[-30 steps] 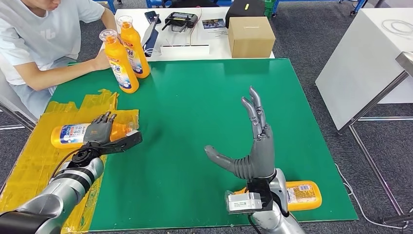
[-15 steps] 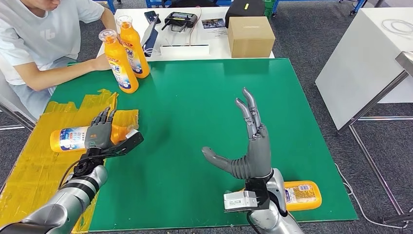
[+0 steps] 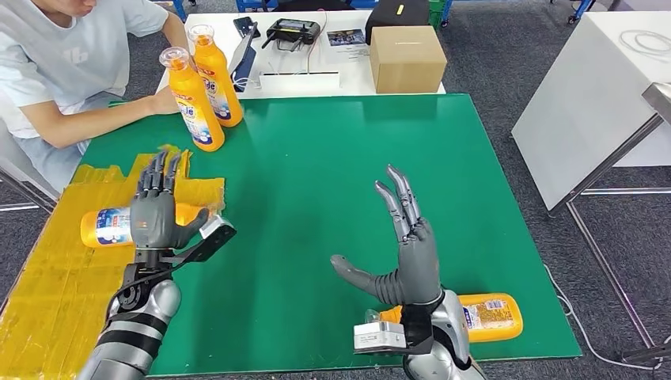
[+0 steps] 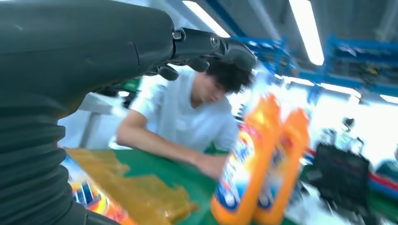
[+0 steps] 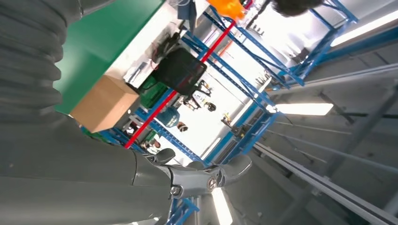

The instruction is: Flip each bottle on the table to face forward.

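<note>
Standing bottles [image 3: 192,99] carry blue-and-white labels, lettering unreadable.

Person: white T-shirt [image 3: 63,55], seated at far-left table corner, forearm on green mat [image 3: 332,158].
Yellow sheet [image 3: 47,269]: crumpled, left side.
Cardboard box [image 3: 407,59]: on white table [image 3: 356,75] behind mat.
Black controller [image 3: 294,32]: near box.

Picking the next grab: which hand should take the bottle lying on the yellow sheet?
Left. The left hand hangs open right over that bottle; the right hand is raised mid-table, far away.
</note>
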### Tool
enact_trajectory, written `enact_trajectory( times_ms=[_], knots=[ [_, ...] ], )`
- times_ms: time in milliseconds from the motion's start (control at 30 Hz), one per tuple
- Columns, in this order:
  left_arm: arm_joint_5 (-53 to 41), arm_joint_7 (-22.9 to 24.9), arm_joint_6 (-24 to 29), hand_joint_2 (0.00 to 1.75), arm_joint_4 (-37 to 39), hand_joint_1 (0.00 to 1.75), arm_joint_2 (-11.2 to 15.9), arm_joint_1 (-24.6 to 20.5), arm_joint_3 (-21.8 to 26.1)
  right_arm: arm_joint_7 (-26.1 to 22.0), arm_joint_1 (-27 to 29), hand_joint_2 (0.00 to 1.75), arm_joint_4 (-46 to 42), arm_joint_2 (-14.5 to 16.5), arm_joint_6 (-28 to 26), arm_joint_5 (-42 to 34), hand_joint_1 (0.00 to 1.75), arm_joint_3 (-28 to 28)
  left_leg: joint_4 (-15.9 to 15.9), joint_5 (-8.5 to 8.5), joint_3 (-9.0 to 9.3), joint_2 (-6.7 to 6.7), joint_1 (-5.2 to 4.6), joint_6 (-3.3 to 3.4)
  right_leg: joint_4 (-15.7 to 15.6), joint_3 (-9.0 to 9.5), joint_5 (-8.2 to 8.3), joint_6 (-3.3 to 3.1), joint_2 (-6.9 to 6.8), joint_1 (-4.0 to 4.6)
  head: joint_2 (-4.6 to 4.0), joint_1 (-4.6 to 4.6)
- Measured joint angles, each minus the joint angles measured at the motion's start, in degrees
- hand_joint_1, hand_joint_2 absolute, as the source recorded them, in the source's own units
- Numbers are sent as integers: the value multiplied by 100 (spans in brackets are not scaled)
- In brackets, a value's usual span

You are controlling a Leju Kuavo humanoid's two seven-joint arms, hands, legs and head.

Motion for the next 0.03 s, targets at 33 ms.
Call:
enact_trajectory(
  times_ms=[33],
  knots=[
    [13, 23, 0, 175, -95, 0, 1, 30, -8, 1, 12, 175, 0, -6, 0, 7, 0, -3, 0, 0, 0, -1, 0, 0, 0, 0, 0, 0, 0, 0, 0, 0]
  ],
)
